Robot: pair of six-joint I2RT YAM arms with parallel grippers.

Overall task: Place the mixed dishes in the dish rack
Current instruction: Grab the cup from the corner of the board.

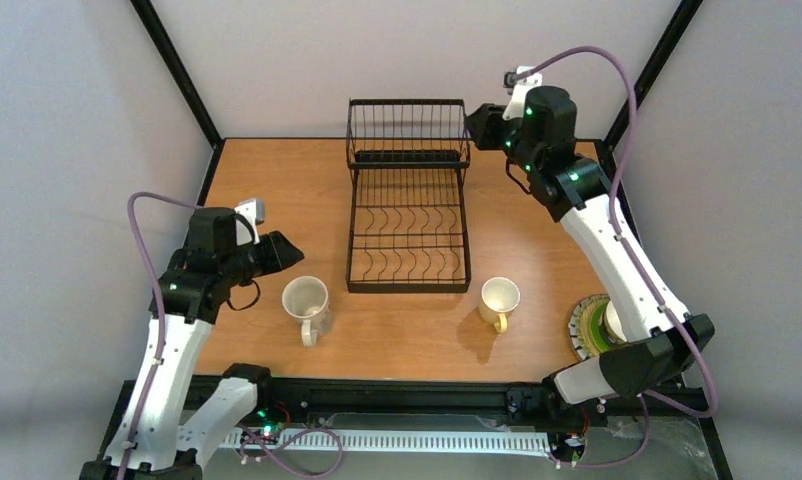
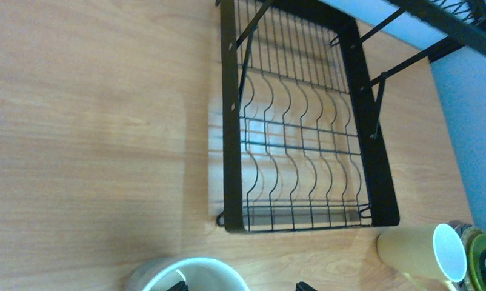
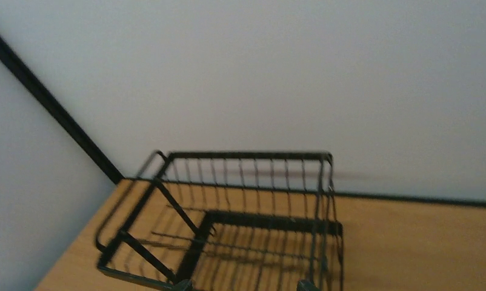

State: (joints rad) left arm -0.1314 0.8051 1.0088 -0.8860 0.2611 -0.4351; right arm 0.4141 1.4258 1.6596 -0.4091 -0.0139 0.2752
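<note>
The black wire dish rack (image 1: 408, 215) stands mid-table with nothing in it, its taller basket (image 1: 408, 132) at the far end. A white mug (image 1: 305, 300) sits upright near the rack's front left corner, and a smaller cream-yellow mug (image 1: 499, 298) near its front right. My left gripper (image 1: 288, 252) hovers open just left of the white mug (image 2: 189, 276), with one fingertip (image 2: 179, 286) over the mug's rim. My right gripper (image 1: 474, 125) hangs open beside the basket's right side, with the basket (image 3: 246, 218) below and ahead of it.
A stack of dishes with a lime-green plate (image 1: 590, 328) lies at the table's right edge, partly hidden by my right arm. In the left wrist view the cream-yellow mug (image 2: 419, 250) stands next to that stack (image 2: 482, 257). Black frame posts stand at the back corners.
</note>
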